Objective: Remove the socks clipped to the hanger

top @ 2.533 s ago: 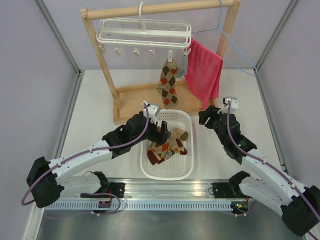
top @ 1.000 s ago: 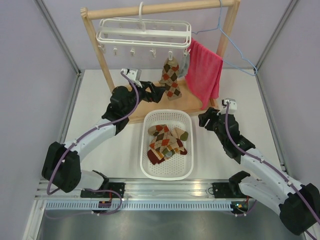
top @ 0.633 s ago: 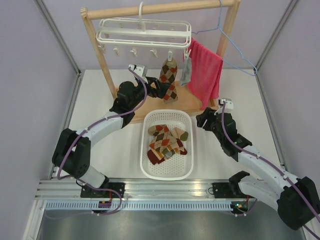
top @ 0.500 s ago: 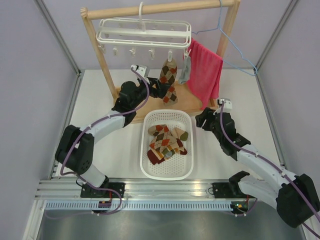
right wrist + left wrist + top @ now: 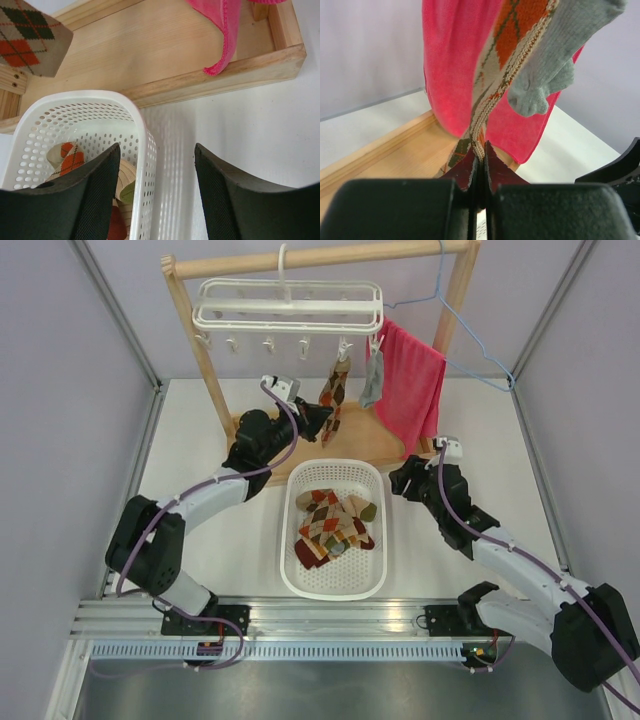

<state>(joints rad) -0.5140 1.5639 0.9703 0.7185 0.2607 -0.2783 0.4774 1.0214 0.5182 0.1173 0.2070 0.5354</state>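
The white hanger (image 5: 290, 305) hangs from the wooden rail. Two socks stay clipped at its right end: an argyle sock (image 5: 335, 385) and a grey sock (image 5: 372, 375). My left gripper (image 5: 322, 420) is shut on the argyle sock's edge about midway down; the sock is drawn down and to the left. In the left wrist view the argyle sock (image 5: 512, 45) runs edge-on into the pinched fingertips (image 5: 470, 167), with the grey sock (image 5: 555, 65) beside it. My right gripper (image 5: 400, 475) hovers open over the basket's right rim (image 5: 145, 130), holding nothing.
The white basket (image 5: 335, 590) holds several loose socks (image 5: 330, 525). A pinkish-red towel (image 5: 408, 385) and a blue wire hanger (image 5: 480, 360) hang at the rail's right end. The rack's wooden base (image 5: 375, 435) lies behind the basket.
My left gripper reached the hanging argyle sock and shut on its edge about midway down; the sock now hangs taut and edge-on. The right arm barely shifted.
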